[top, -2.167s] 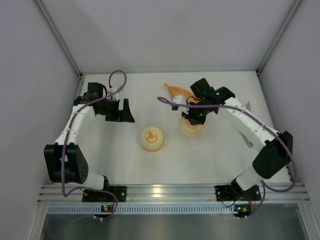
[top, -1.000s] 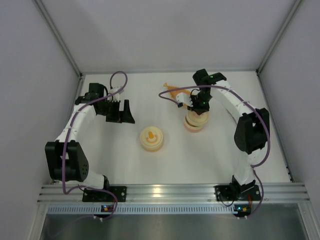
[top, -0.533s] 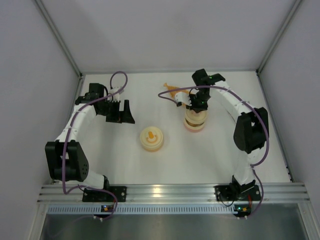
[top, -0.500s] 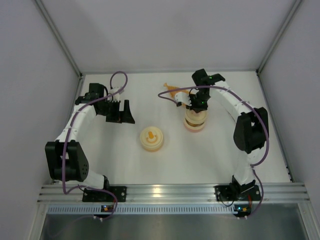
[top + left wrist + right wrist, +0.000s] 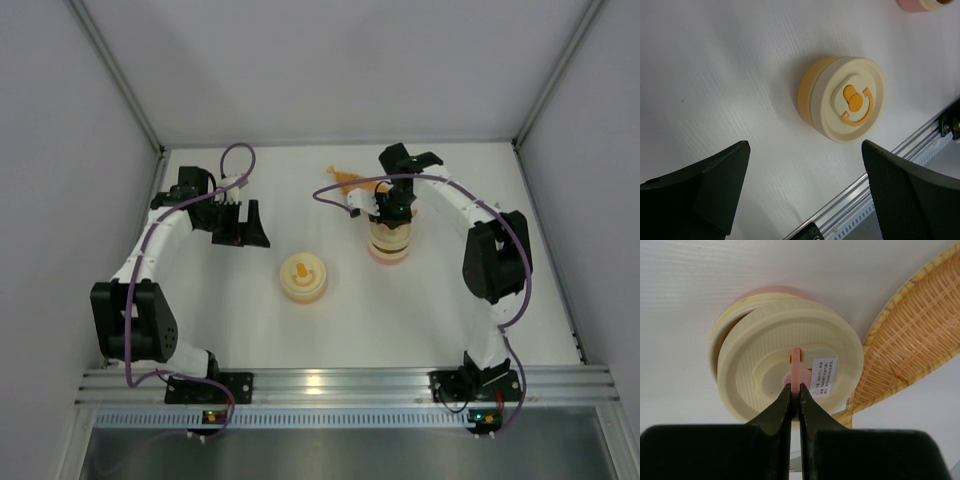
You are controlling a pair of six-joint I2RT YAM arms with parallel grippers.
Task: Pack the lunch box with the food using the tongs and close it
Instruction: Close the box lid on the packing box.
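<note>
The pink lunch box (image 5: 387,254) stands right of centre. My right gripper (image 5: 394,207) hovers over it, shut on the thin pink handle (image 5: 796,358) of its cream lid (image 5: 760,375). In the right wrist view the lid sits slightly off-centre above the box, whose rim (image 5: 722,327) shows at the left; I cannot tell whether lid and rim touch. A yellow lunch box (image 5: 303,278) with its cream lid on stands mid-table, and shows in the left wrist view (image 5: 842,100). My left gripper (image 5: 238,222) is open at the far left, holding nothing. Food is out of view; the tongs' end shows at the bottom edge of the right wrist view.
A long woven orange boat-shaped dish (image 5: 349,181) lies just behind the pink box, close to the lid's edge in the right wrist view (image 5: 912,335). White walls enclose the table on three sides. An aluminium rail (image 5: 320,382) runs along the near edge.
The right gripper, still shut on the lid's handle, has moved lower and farther back over the pink box and its arm has swung round. The left arm has not moved.
</note>
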